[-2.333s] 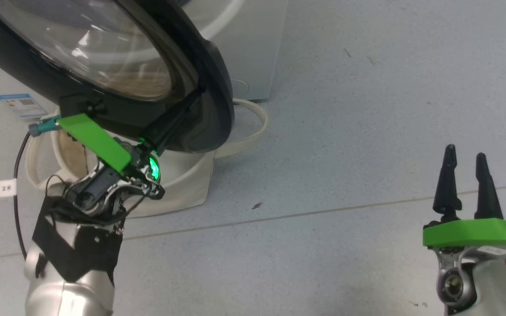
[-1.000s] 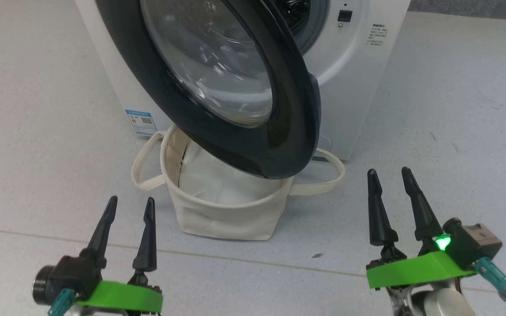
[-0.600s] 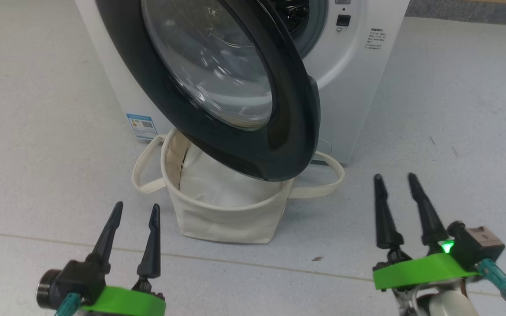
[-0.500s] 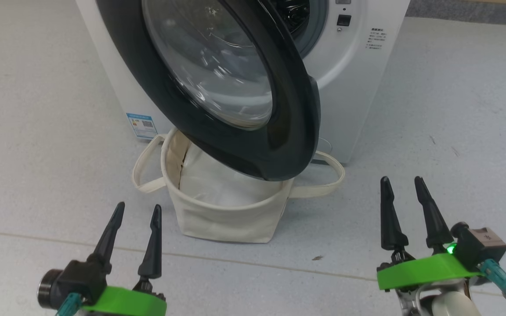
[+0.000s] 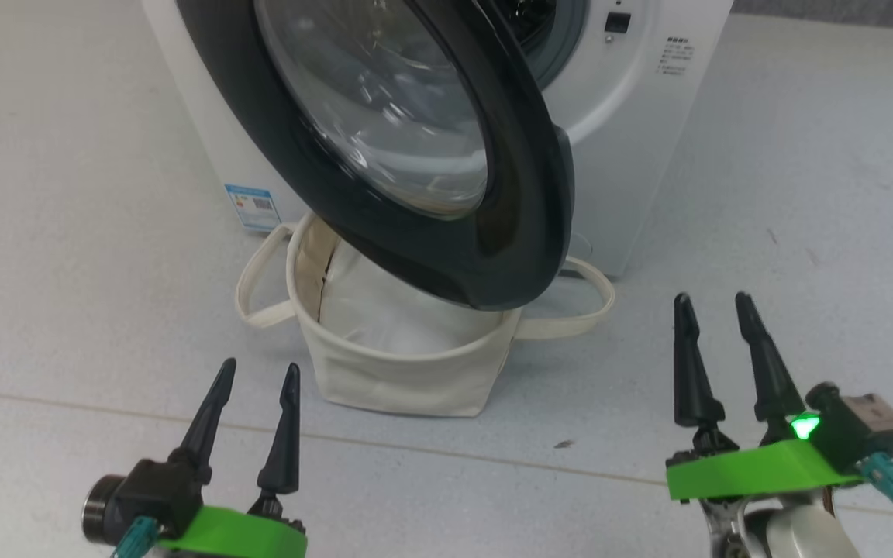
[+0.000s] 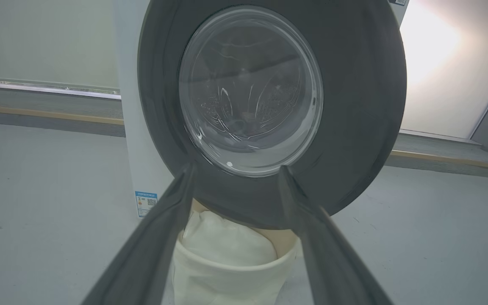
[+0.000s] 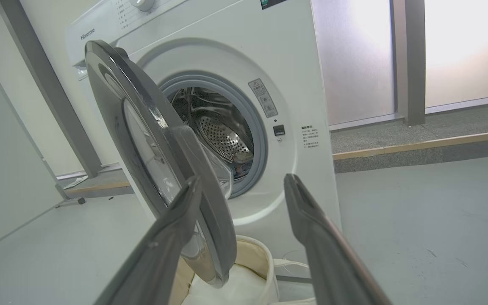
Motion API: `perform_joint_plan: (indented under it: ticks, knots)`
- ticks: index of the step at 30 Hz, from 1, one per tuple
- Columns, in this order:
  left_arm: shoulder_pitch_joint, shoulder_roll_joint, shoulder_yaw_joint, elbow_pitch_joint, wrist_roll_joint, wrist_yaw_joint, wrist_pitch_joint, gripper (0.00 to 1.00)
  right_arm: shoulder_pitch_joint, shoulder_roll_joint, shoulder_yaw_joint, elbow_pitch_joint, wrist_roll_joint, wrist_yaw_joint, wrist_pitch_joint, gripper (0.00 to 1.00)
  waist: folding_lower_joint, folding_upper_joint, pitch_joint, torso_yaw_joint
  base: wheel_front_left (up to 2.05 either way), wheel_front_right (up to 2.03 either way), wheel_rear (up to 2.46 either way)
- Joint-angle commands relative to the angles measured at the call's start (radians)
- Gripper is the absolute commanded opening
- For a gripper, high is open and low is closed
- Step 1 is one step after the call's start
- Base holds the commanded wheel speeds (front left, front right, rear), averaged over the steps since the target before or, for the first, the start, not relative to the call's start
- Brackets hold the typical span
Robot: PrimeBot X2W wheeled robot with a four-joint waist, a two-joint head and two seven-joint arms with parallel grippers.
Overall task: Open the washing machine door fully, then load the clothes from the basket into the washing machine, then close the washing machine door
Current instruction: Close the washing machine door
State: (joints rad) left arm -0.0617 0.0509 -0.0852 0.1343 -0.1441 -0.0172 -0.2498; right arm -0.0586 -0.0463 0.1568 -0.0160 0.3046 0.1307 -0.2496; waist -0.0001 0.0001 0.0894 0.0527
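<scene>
Door: the washing machine door [image 5: 528,194] is hanging half-swung over the basket [image 5: 384,376], likely blocking the reach in.
Basket: sitting on the floor [image 5: 67,232] against the washing machine [image 5: 632,155].
Tools: the left tool [image 5: 260,364] and right tool [image 5: 711,297] are hovering, fingers apart, empty, flanking the basket.

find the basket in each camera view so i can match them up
Head view: basket at centre, under the open door.
Left wrist view: bottom centre, below the door.
Right wrist view: bottom edge, centre.
Shared landmark: the door's black rim overhangs the basket in all three.
</scene>
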Motion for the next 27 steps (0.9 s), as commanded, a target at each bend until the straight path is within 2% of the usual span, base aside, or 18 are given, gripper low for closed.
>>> perform_joint_plan:
  ticks: [1,7,8,9,11,15,22,27]
  knots:
    - [-0.039,-0.001,0.027,-0.028,-0.003,0.008,-0.012,1.0,-0.052,-0.004,0.026,-0.047,0.009,0.0,-0.012,1.0,0.0001,-0.0001,0.01,0.003,0.0,0.0,0.0]
    - [-0.074,-0.001,-0.004,-0.024,-0.012,0.018,-0.012,1.0,-0.112,-0.004,0.132,-0.077,-0.028,0.0,-0.012,1.0,0.0001,-0.0001,0.06,0.032,0.0,0.0,0.0]
    - [-0.079,-0.001,-0.008,-0.023,-0.012,0.02,-0.012,1.0,-0.125,-0.004,0.16,-0.07,-0.035,0.0,-0.012,0.53,0.0001,-0.0001,0.07,0.037,0.0,0.0,0.0]
    - [-0.085,-0.001,-0.012,-0.022,-0.013,0.022,-0.012,1.0,-0.14,-0.004,0.186,-0.056,-0.049,0.0,-0.012,0.0,0.0001,-0.0001,0.08,0.043,0.0,0.0,0.0]
    - [-0.097,-0.001,-0.02,-0.022,-0.014,0.025,-0.012,1.0,-0.174,-0.004,0.224,-0.026,-0.081,0.0,-0.012,0.0,0.0001,-0.0001,0.1,0.055,0.0,0.0,0.0]
    - [-0.123,-0.001,-0.045,-0.022,-0.027,0.034,-0.012,1.0,-0.243,-0.004,0.235,0.067,-0.123,0.0,-0.012,0.0,0.0001,-0.0001,0.14,0.087,0.0,0.0,0.0]
    - [-0.159,-0.001,-0.092,-0.015,-0.048,0.054,-0.012,1.0,-0.36,-0.004,0.164,0.216,-0.17,0.0,-0.012,0.0,0.0001,-0.0001,0.195,0.14,0.0,0.0,0.0]
    - [-0.173,-0.001,-0.105,-0.02,-0.059,0.066,-0.012,1.0,-0.414,-0.004,0.112,0.243,-0.203,0.0,-0.012,0.0,0.0001,-0.0001,0.222,0.168,0.0,0.0,0.0]
